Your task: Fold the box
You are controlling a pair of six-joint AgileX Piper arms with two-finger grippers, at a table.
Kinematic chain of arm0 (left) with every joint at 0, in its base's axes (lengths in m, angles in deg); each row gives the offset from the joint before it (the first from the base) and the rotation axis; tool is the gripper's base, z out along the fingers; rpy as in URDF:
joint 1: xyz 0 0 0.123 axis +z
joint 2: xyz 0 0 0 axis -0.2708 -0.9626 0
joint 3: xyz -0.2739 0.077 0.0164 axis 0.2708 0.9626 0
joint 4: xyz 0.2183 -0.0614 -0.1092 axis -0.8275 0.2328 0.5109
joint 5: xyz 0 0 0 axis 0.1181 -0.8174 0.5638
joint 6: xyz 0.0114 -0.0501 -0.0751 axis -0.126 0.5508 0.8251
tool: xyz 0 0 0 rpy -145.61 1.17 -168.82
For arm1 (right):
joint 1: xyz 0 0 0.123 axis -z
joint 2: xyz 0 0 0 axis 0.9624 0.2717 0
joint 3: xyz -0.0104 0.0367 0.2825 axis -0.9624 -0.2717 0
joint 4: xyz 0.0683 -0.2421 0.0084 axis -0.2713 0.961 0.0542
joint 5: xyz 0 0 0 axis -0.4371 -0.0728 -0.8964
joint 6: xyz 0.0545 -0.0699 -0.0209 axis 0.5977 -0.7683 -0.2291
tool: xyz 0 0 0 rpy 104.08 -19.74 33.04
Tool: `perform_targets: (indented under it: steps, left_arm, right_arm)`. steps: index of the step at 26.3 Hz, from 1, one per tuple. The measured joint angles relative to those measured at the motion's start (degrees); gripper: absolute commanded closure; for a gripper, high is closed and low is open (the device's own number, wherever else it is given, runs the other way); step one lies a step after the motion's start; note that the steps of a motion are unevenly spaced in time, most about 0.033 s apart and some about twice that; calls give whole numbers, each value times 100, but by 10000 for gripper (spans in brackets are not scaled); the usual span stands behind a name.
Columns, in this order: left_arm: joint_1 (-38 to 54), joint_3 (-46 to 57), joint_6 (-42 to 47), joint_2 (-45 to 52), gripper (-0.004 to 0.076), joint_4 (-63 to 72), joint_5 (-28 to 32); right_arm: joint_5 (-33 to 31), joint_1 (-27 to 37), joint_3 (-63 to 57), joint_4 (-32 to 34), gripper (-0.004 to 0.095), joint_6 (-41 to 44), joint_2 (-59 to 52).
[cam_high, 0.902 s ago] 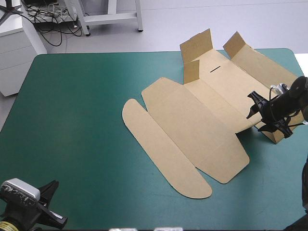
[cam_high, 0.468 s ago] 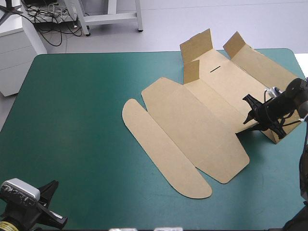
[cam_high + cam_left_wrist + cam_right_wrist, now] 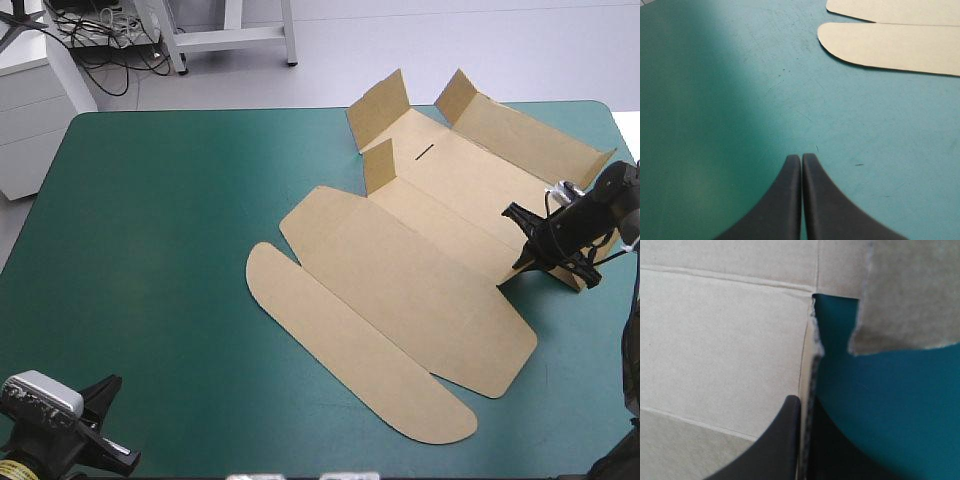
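Right gripper [image 3: 801, 399] was clamped on a raised side flap of the brown box [image 3: 400, 270], the board's edge between its black fingers [image 3: 785, 440], near the table's right edge. The box lay mostly flat on the teal-green cover [image 3: 150, 250], its far flaps upright. Left gripper [image 3: 801, 157], fingers pressed together, was at the front-left corner, well apart from it

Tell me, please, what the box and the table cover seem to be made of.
The box: brown paperboard, matt, likely corrugated; its cut edge looks rough and fibrous, with pressed fold lines. The cover: a smooth teal-green sheet with a faint sheen and fine scratches, perhaps rubber or vinyl.
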Motion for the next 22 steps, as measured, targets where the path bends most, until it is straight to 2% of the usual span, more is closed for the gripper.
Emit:
perform_targets:
  steps: [6,10,13,19,20,22]
  left_arm:
    - [0,0,0,0,734,0,0]
    - [0,0,0,0,734,0,0]
    - [0,0,0,0,734,0,0]
    - [0,4,0,0,734,0,0]
    - [0,4,0,0,734,0,0]
    - [0,4,0,0,734,0,0]
  right_arm:
    - [-36,-205,444,331,912,-777,11]
    - [-104,-635,947,703,912,-1286,183]
    - [-399,-1243,1675,1308,913,-1612,711]
    - [-492,-2355,3186,2054,913,-2411,1626]
    - [-492,-2722,3699,2277,913,-2833,1856]
    - [-492,-3054,4128,2457,913,-3328,2054]
